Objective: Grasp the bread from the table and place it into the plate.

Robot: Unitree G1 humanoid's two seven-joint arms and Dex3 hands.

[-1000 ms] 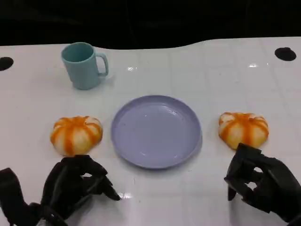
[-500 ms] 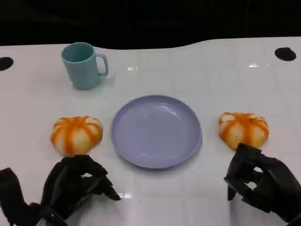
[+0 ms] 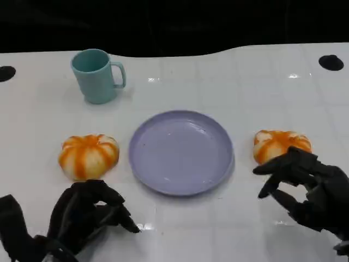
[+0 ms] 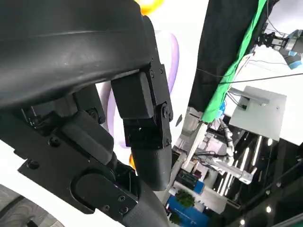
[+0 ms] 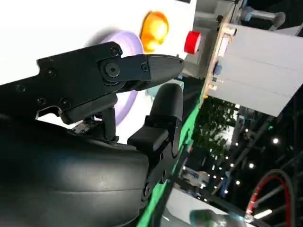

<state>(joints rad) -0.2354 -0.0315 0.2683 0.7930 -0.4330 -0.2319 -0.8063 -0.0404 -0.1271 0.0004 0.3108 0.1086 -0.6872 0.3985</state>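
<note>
- Bread on the right [image 3: 281, 144], a round bun with orange and cream stripes running down from its top, lies on the table [image 3: 218, 76] just right of the plate [image 3: 181, 152] and apart from its rim
- My right hand [image 3: 305, 183] hangs at the bun's near side with fingers partly open and holding nothing; its fingertips [image 3: 264, 170] overlap the bun's near edge from the head camera, and I cannot tell whether they touch it
- I judge the bun light and soft, so a hard squeeze could dent it; its glazed skin looks smooth, so I'd expect some slip under a loose hold
- I'd take it across its widest part, fingers on the far side and thumb on the near side, low enough to cradle the domed body
- A second striped bun [image 3: 88, 156] sits left of the plate, just beyond my left hand [image 3: 87, 215], whose fingers are curled in on nothing
- That plate is lilac, round and shallow with a raised rim, plastic by the look of its dull sheen, and nothing lies in it
- A teal mug [image 3: 97, 75] with its handle to the right stands at the far left, well apart from both buns
- White and glossy, the tabletop throws back small glints, so I'd expect a bun to slide if nudged rather than lifted
</note>
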